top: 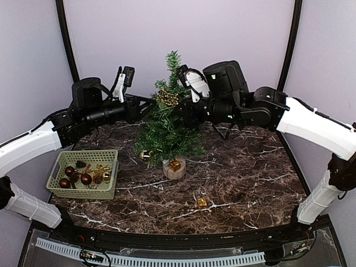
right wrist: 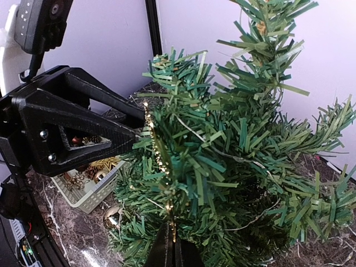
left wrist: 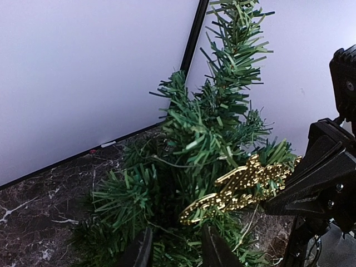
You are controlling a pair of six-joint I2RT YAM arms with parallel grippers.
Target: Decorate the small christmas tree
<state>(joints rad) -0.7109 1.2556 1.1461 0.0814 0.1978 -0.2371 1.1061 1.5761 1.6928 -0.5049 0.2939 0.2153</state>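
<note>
Between the two grippers, seen from above, the small christmas tree (top: 167, 130) stands upright, with the left gripper (top: 146, 105) and the right gripper (top: 179, 114) at its upper branches. From the left wrist, the fingers (left wrist: 214, 250) stand apart around foliage, and a gold glitter ornament (left wrist: 239, 186) lies just above them. From the right wrist, the jaws are pinched together on that ornament's edge, with the tree directly ahead.

Pale lilac walls (top: 178, 33) close in the back and both sides, meeting at black upright posts (top: 68, 39). The table (top: 250, 178) has a dark brown marble-look top with white veins and a black rim. A white slotted strip (top: 167, 260) runs along its near edge. The light is soft and even.
</note>
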